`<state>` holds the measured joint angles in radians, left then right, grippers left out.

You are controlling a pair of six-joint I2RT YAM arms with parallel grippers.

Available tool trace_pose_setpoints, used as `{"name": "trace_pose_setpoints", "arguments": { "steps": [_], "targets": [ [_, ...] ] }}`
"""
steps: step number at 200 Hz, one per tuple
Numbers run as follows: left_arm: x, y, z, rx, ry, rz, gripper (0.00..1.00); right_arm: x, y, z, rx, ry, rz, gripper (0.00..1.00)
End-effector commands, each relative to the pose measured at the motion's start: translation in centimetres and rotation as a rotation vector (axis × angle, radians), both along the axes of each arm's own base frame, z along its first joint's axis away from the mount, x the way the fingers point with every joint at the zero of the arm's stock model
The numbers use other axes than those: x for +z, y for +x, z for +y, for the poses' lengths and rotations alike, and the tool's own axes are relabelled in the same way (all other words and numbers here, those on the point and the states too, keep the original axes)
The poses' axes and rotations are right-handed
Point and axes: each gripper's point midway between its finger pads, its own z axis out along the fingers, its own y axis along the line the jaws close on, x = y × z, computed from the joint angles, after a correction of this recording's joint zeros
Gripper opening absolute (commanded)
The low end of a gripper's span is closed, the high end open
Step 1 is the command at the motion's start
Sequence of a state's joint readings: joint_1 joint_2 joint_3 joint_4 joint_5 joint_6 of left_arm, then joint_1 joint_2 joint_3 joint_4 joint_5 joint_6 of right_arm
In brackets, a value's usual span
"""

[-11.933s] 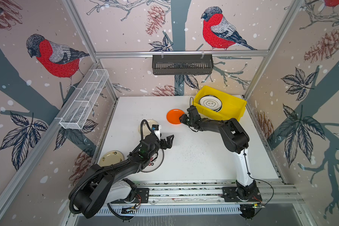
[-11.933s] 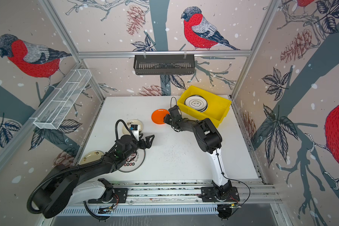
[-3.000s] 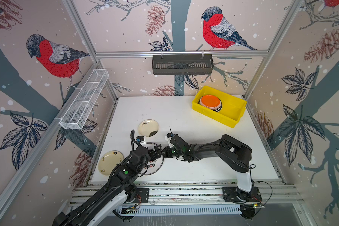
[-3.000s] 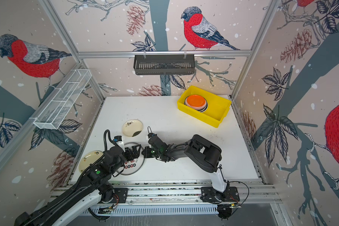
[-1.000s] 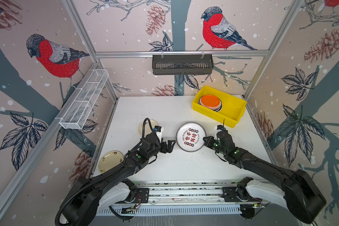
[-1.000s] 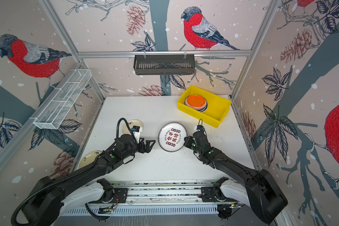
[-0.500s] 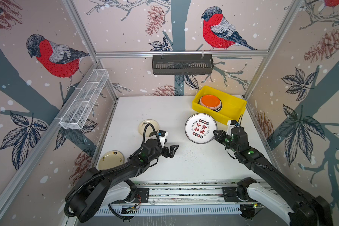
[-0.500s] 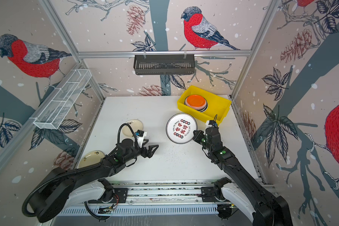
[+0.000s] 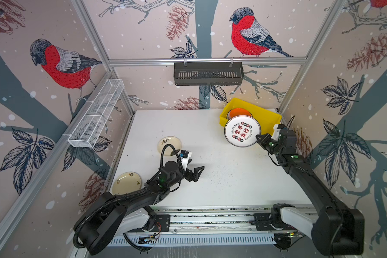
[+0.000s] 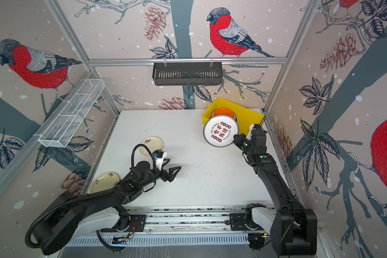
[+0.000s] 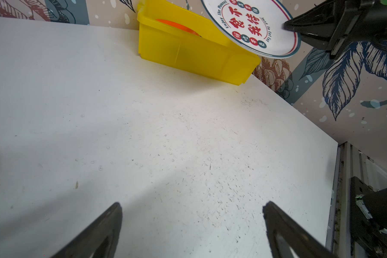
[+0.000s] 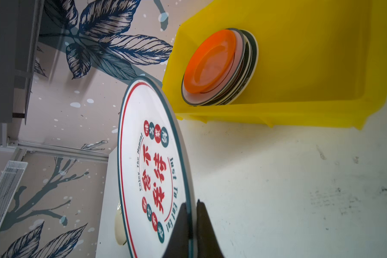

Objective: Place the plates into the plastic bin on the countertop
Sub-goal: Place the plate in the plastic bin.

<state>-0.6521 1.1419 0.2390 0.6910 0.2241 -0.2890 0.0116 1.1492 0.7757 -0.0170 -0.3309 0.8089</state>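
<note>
- Since half a second ago, my right gripper [image 9: 258,136] has swung the printed plate [image 9: 242,134] closer to the plastic bin [image 9: 269,118]. Both top views: raised and tilted, it could clip the near wall.
- Left wrist: left gripper [image 11: 192,204] spread wide, empty, over the bare countertop [image 11: 143,134].
- Right wrist: jaws pinch only the plate's rim. This thin hold might slip short of the orange plate [image 12: 210,62] stacked inside.

A printed plate [image 9: 242,131] is gripped by the right gripper [image 9: 258,136] beside the bin [image 9: 269,118]; the left gripper [image 9: 196,169] is held open.
</note>
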Motion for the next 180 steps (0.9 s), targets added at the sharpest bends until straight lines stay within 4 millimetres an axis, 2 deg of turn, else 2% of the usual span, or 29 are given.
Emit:
{"name": "trace_pose_setpoints", "arguments": {
  "steps": [1,9,12,50,82,120,151,180],
  "targets": [
    [1.4,0.2,-0.1,-0.002,-0.026,-0.058,0.98,2.5,2.4,-0.3,0.027,0.040,-0.084,0.00],
    [1.5,0.1,-0.2,-0.007,-0.028,-0.061,0.98,2.8,3.1,-0.7,0.022,0.047,-0.091,0.00],
    [1.4,0.1,-0.2,-0.010,-0.028,-0.061,0.98,2.2,3.6,-0.8,0.018,0.051,-0.073,0.00],
    [1.6,-0.3,-0.6,-0.037,-0.048,-0.058,0.98,1.2,7.5,-2.9,-0.031,0.051,-0.049,0.00],
    [1.5,-0.4,-0.9,-0.052,-0.058,-0.047,0.98,0.4,11.1,-3.1,-0.011,0.051,-0.034,0.00],
    [1.3,-0.2,-0.7,-0.039,-0.052,-0.041,0.98,-0.2,16.8,-4.2,-0.025,-0.005,-0.004,0.00],
    [1.1,-0.1,-0.6,-0.027,-0.042,-0.037,0.98,-1.5,20.4,-3.6,-0.007,-0.020,0.028,0.00],
    [1.0,0.1,-0.4,-0.017,-0.036,-0.037,0.98,-3.7,22.0,-2.9,-0.001,-0.036,0.072,0.00]
  ]
}}
